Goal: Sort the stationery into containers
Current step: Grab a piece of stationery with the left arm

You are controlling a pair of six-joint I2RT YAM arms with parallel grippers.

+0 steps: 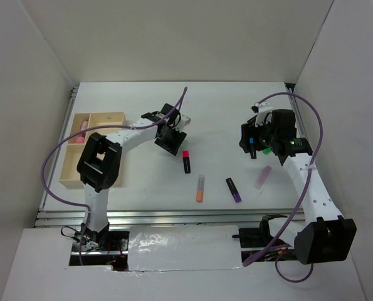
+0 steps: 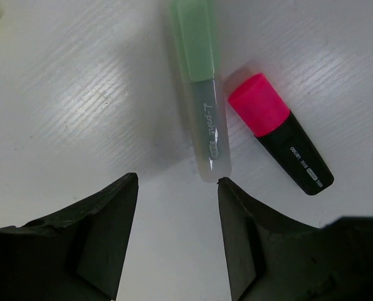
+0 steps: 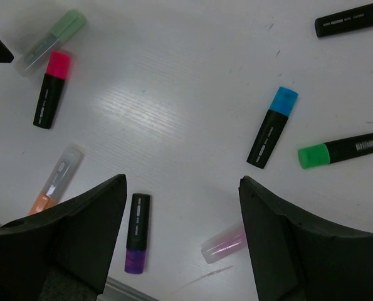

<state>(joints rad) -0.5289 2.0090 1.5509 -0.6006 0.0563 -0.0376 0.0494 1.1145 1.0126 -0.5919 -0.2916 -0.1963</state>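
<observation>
Left wrist: left claw point(image 2: 177, 180) released, pastel green marker point(image 2: 202, 94) end beside one fingertip point(image 2: 228, 191); right claw point(image 3: 182, 180) released, markers point(image 3: 273, 127) spread around.

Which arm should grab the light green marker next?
Left. The left gripper hangs open right by the light green marker, and the tray is on its side. The right gripper is across the table.

Table point(image 1: 224, 113): white, matte, with a soft sheen from overhead light.
Back wall point(image 1: 186, 37): a plain white panel.
Left wall point(image 1: 17, 125): white, slanting inward.
Right wall point(image 1: 355, 94): white too.
Rail point(image 1: 173, 216): ribbed metal, ran along the near edge.
</observation>
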